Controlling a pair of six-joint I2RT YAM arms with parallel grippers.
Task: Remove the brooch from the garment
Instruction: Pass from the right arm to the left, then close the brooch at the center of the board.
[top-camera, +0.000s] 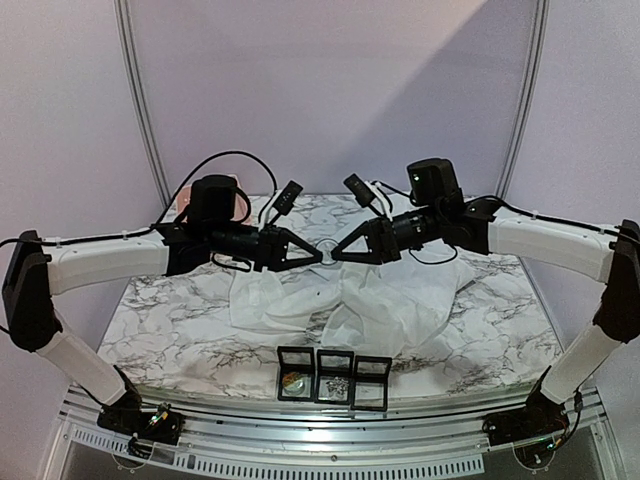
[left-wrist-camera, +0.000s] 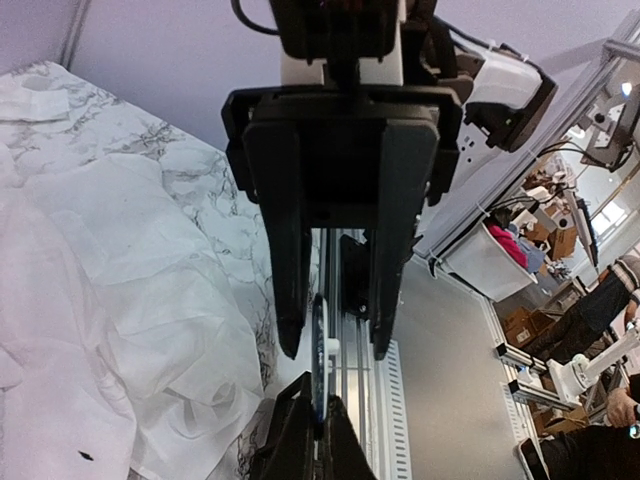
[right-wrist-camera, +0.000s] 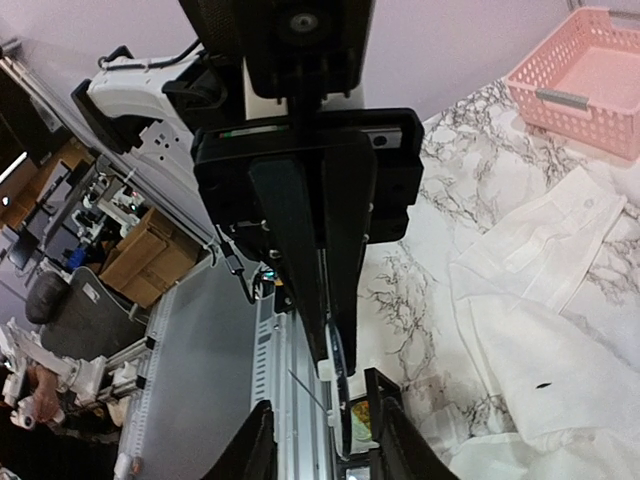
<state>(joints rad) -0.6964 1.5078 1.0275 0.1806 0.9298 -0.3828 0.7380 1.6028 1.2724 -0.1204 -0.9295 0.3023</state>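
Observation:
The brooch (top-camera: 327, 249), a thin round disc seen edge-on with a white clasp and a fine pin, hangs in the air above the garment (top-camera: 380, 300). The garment is a crumpled white shirt spread over the marble table. My left gripper (left-wrist-camera: 320, 410) is shut on the brooch's (left-wrist-camera: 319, 350) rim. Coming from the opposite side, my right gripper (right-wrist-camera: 320, 400) stands open, its fingers on either side of the brooch (right-wrist-camera: 341, 400) with a gap on each side. In the top view the left gripper (top-camera: 312, 256) and right gripper (top-camera: 340, 255) meet tip to tip.
Three black display boxes (top-camera: 333, 378) sit in a row at the table's front edge. A pink basket (right-wrist-camera: 590, 70) stands at the back left corner, partly behind my left arm. The shirt (right-wrist-camera: 560, 330) carries a small dark mark (right-wrist-camera: 543, 384).

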